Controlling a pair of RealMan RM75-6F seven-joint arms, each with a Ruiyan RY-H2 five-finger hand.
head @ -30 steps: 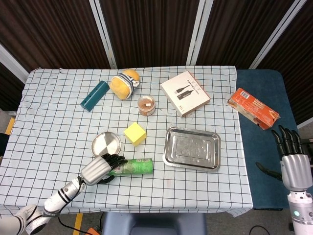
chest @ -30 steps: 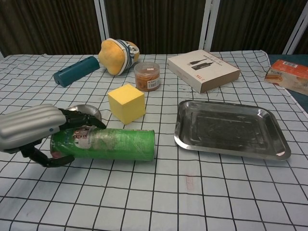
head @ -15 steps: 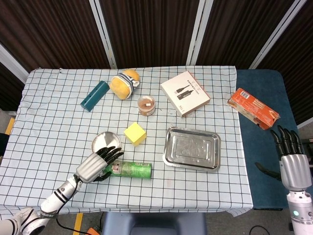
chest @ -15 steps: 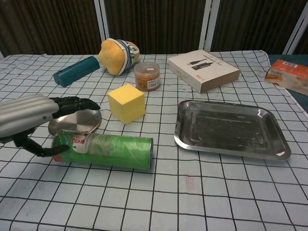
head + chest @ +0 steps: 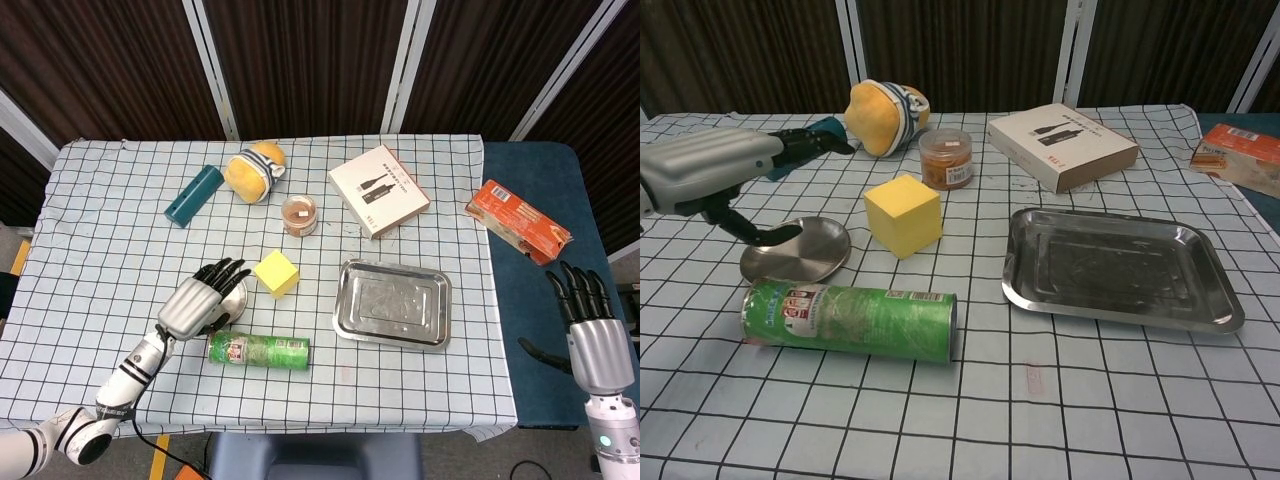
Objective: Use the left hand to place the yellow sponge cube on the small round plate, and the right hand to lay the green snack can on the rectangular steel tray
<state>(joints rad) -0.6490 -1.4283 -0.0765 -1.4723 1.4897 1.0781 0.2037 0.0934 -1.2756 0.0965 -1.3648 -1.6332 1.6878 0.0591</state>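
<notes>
Your left hand (image 5: 710, 170) is now lifting empty and spread, having released the green snack can (image 5: 850, 320), lying at six o'clock of the small round plate (image 5: 800, 250); yellow sponge cube (image 5: 902, 215) is waiting untouched.

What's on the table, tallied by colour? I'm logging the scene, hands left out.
Yellow: 2, sponge cube, plush toy
Green: 1, snack can
Steel: 2, round plate, rectangular tray
Teal: 1, tube
Orange-brown: 2, jar, packet
White: 1, box
Total: 9
</notes>
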